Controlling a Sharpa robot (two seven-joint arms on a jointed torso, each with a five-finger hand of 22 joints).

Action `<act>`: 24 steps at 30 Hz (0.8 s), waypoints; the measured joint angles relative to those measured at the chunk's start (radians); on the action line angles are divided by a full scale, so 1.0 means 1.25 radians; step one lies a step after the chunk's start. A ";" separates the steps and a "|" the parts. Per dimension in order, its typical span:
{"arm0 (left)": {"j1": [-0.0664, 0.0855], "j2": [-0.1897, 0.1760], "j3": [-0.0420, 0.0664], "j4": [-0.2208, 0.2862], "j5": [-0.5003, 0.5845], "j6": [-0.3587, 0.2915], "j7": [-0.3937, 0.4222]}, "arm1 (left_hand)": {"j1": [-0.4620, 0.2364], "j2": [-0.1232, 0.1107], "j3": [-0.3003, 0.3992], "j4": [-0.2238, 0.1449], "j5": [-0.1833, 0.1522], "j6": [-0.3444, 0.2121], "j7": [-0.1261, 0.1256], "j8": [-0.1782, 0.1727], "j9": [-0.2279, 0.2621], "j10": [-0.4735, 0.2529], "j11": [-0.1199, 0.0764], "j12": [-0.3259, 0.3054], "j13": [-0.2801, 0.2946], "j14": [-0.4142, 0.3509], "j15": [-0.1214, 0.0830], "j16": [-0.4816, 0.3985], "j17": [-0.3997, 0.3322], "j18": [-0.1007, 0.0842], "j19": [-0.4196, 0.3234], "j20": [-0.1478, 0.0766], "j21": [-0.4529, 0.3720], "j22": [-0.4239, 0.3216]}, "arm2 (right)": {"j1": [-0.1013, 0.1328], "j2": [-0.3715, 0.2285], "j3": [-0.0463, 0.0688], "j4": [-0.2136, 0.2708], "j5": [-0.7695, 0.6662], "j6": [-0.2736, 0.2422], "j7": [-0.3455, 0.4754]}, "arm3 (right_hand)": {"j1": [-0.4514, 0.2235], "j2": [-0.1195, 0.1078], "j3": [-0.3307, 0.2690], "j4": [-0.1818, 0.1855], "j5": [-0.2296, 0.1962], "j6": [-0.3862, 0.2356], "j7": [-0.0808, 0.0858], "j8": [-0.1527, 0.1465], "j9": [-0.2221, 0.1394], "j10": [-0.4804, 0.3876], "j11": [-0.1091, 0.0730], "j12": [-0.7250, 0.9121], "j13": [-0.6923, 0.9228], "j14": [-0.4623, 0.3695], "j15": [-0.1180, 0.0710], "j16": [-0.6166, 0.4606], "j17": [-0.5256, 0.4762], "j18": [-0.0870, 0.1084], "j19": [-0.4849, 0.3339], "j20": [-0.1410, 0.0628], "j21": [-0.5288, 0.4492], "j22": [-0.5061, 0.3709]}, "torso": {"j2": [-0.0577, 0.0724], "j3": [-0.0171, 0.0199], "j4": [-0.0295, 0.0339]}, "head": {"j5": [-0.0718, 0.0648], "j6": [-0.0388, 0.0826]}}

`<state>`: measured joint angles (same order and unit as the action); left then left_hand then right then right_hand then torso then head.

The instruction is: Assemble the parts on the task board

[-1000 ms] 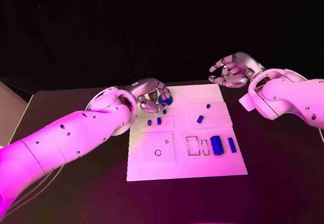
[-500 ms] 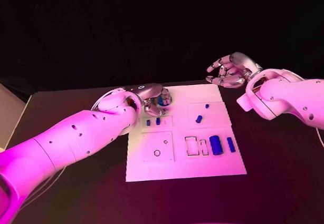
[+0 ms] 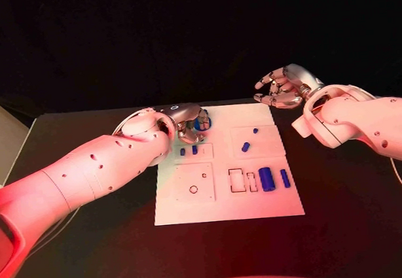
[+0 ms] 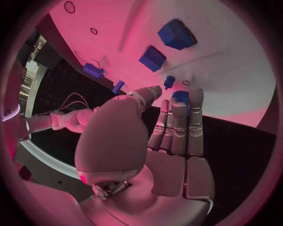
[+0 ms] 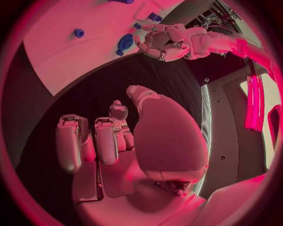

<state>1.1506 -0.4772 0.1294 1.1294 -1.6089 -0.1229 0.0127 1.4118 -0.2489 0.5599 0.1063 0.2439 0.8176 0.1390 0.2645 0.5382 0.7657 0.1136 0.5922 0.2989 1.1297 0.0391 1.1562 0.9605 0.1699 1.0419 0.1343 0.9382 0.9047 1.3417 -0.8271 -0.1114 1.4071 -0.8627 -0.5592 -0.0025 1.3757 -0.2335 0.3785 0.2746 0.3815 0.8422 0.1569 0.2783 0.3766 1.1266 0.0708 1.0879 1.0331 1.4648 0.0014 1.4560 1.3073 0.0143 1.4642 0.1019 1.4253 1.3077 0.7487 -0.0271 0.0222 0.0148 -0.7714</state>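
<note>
Head view: the white task board [image 3: 227, 202] sat mid-table with small blue parts [image 3: 267, 179] scattered on it. The left hand [image 3: 190, 122] was over the board's far left corner, fingers down around a blue part [image 3: 203, 122], though I couldn't tell if it really gripped it. The right hand [image 3: 282, 87] hung past the far right corner, fingers loosely curled, holding nothing.

Left wrist view: the left hand's fingers [image 4: 179, 125] lay straight and pressed together, their tips against a blue piece [image 4: 180, 97] at the board's edge.

Right wrist view: the right hand [image 5: 112, 141] was above bare black table [image 5: 70, 108], fingers apart and bent, nothing in them.
</note>
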 measured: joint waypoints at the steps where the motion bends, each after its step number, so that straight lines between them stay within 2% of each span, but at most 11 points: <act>1: 0.000 0.000 0.000 0.000 0.000 0.002 0.000 | 0.000 0.000 0.000 0.000 0.000 0.001 -0.001 0.000 -0.001 -0.001 0.001 0.000 -0.001 0.000 0.000 0.000 -0.001 0.000 0.000 0.000 0.000 0.000 | 0.000 0.000 0.000 0.000 0.000 0.000 0.000 | 0.000 0.000 0.000 0.000 0.000 0.000 0.000 0.000 0.000 0.000 0.000 -0.001 0.000 0.000 0.000 0.000 0.000 0.000 0.000 0.000 0.000 0.000 | 0.000 -0.0001 0.0000 | 0.000 0.000; 7: 0.000 0.000 0.000 0.005 -0.003 0.027 -0.005 | -0.012 -0.012 -0.014 0.010 0.000 0.004 -0.004 -0.007 -0.013 -0.004 -0.002 0.012 -0.002 0.000 0.000 0.015 -0.004 0.000 0.000 0.000 0.006 0.009 | 0.000 -0.001 0.000 0.002 0.000 0.000 0.000 | 0.000 0.000 0.002 0.002 0.000 -0.001 -0.001 0.000 0.000 0.000 0.000 -0.003 -0.004 0.000 0.000 0.000 0.000 0.000 0.000 0.000 0.000 0.000 | -0.001 -0.0005 0.0000 | -0.002 -0.002; 12: 0.000 -0.002 -0.001 0.008 -0.003 0.040 -0.007 | -0.015 -0.008 -0.018 0.013 0.000 0.011 0.003 -0.009 -0.018 -0.003 -0.002 0.021 -0.002 0.002 0.002 0.029 0.002 0.000 0.003 0.003 0.016 0.019 | 0.000 -0.001 0.000 0.002 0.000 0.000 0.000 | 0.000 0.000 0.002 0.002 0.000 -0.001 -0.001 0.000 0.000 0.000 0.000 -0.003 -0.004 0.000 0.000 0.000 0.000 0.000 0.000 0.000 0.000 0.000 | -0.001 -0.0005 0.0002 | -0.003 -0.004; 24: 0.000 -0.001 -0.001 0.005 -0.002 0.054 -0.012 | -0.017 -0.006 -0.020 0.015 0.000 0.022 0.003 -0.009 -0.024 0.000 0.001 0.028 -0.001 0.003 0.003 0.039 0.001 0.000 0.004 0.004 0.019 0.025 | 0.000 -0.002 0.000 0.003 -0.001 0.000 0.000 | 0.000 0.000 0.002 0.002 0.000 -0.001 -0.001 0.000 0.000 0.000 0.000 -0.003 -0.004 0.000 0.000 0.000 0.000 0.000 0.000 0.000 0.000 0.000 | -0.001 0.0000 0.0005 | -0.004 -0.004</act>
<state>1.1509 -0.4790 0.1279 1.1357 -1.6112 -0.0554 -0.0024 1.3905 -0.2568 0.5353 0.1256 0.2440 0.8457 0.1431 0.2529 0.5078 0.7652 0.1147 0.6271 0.2981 1.1332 0.0429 1.2044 0.9616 0.1699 1.0473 0.1397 0.9622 0.9358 1.3419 -0.8299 -0.1113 1.4110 -0.8634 -0.5591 -0.0026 1.3757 -0.2334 0.3814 0.2775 0.3815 0.8407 0.1555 0.2783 0.3764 1.1269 0.0711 1.0840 1.0283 1.4648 0.0014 1.4560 1.3074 0.0143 1.4643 0.1020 1.4253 1.3074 0.7480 -0.0271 0.0229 0.0099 -0.7767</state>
